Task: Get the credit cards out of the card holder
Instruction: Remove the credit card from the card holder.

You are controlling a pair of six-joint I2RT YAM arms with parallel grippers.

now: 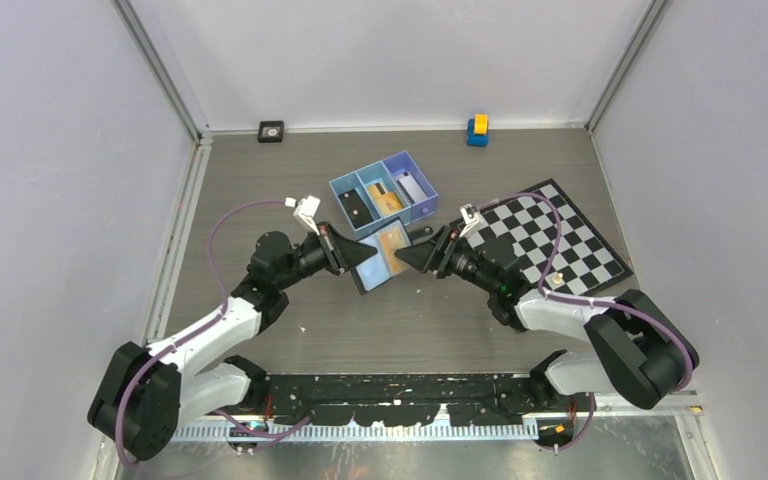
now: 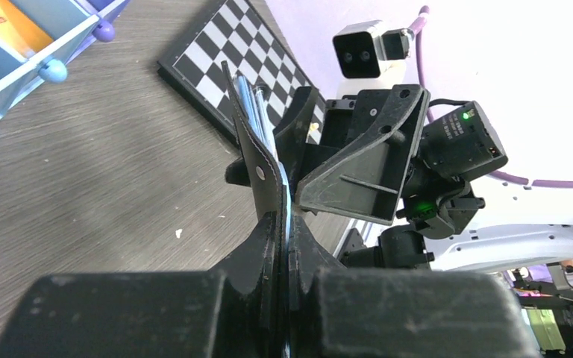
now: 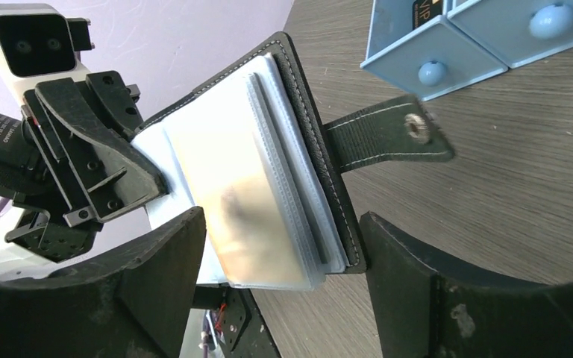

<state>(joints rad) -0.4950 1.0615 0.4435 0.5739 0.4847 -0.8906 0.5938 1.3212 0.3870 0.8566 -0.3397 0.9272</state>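
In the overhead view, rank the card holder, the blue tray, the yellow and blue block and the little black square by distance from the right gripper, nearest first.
1. card holder, directly at the right gripper, between the arms.
2. blue tray, just behind it.
3. yellow and blue block, back edge, right.
4. black square, back edge, left.

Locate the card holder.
Top view: mid-table, the card holder is clamped in the left tool, facing the open right tool, blue tray just behind.

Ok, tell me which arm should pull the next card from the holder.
Right. The left gripper is shut on the card holder, holding it open; the right gripper is open, facing the holder's inside, free to pinch.
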